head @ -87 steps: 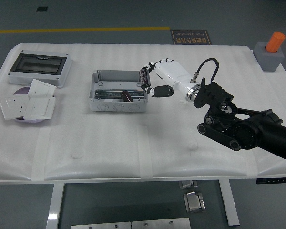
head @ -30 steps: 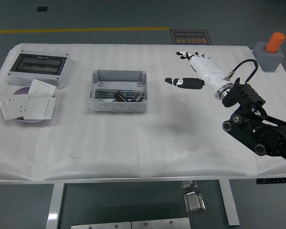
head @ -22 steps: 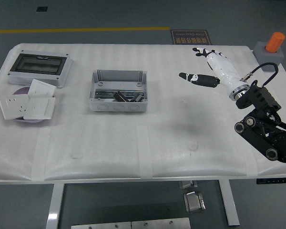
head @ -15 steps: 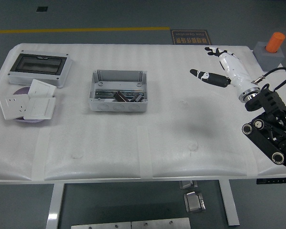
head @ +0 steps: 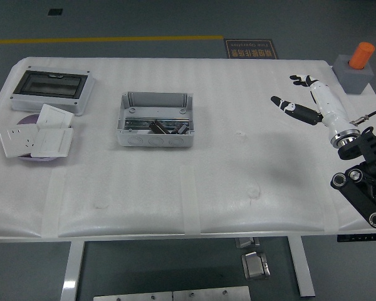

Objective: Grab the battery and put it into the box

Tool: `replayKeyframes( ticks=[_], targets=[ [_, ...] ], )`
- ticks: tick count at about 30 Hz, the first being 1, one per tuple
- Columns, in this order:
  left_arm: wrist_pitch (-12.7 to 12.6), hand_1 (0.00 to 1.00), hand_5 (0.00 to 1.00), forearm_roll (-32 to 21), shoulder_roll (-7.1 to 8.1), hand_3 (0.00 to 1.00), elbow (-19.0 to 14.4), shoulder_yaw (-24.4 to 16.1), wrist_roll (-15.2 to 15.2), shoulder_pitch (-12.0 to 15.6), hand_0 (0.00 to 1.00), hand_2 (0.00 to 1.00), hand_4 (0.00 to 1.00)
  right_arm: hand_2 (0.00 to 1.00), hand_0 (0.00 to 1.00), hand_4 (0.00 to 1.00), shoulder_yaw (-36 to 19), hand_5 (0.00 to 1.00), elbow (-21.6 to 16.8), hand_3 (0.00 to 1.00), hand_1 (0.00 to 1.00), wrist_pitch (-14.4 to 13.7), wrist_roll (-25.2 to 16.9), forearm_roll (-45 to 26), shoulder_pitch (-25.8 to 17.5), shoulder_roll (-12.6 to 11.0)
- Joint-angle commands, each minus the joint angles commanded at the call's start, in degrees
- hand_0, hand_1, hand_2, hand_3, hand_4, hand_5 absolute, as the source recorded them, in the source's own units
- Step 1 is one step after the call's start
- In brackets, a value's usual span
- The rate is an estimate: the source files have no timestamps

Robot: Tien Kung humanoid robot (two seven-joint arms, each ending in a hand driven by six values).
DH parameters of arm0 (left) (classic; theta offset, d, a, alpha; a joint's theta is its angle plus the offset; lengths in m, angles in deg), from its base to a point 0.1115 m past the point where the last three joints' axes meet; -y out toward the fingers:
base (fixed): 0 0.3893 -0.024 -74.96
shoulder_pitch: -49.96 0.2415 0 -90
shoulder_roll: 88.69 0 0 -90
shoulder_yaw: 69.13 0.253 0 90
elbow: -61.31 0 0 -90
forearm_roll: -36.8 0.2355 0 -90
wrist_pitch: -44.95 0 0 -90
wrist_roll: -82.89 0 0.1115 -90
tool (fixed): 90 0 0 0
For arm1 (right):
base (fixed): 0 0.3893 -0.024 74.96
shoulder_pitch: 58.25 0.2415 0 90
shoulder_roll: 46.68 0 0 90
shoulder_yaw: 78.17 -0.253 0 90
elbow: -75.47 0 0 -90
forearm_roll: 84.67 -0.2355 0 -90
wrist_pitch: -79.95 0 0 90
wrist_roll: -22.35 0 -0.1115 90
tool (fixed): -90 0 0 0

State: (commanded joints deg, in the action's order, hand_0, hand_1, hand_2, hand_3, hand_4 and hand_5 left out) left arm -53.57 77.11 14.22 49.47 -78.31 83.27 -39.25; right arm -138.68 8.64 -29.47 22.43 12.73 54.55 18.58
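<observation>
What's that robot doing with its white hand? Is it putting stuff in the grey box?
It looks finished with that. The robot's right hand is empty, fingers spread, out over the right side of the white table, well away from the open grey box. Dark batteries lie inside the box. Nothing is being held right now. On the left sit a closed box with a dark window and some white socket plates, untouched. The other arm is out of sight.

White table; grey box, breaker enclosure, switch plates.
</observation>
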Motion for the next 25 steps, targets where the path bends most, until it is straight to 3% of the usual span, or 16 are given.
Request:
replayKeyframes(
  ticks=[13,25],
  targets=[
    [-0.2,0.613,0.515,-1.2,-1.05,0.614,0.2,0.7,-0.3,0.7,0.590,0.486,0.437,0.782,0.932,0.918,-2.7,0.656,-1.9,0.826,0.819,-0.4,-0.1,0.9,-1.0,0.0],
    [-0.2,0.613,0.507,-1.1,-1.26,0.613,0.3,0.5,-0.6,0.8,0.590,0.487,0.436,0.769,0.922,0.912,-1.8,0.645,-1.8,0.815,0.808,-0.4,-0.3,0.0,-0.2,0.3]
  ],
)
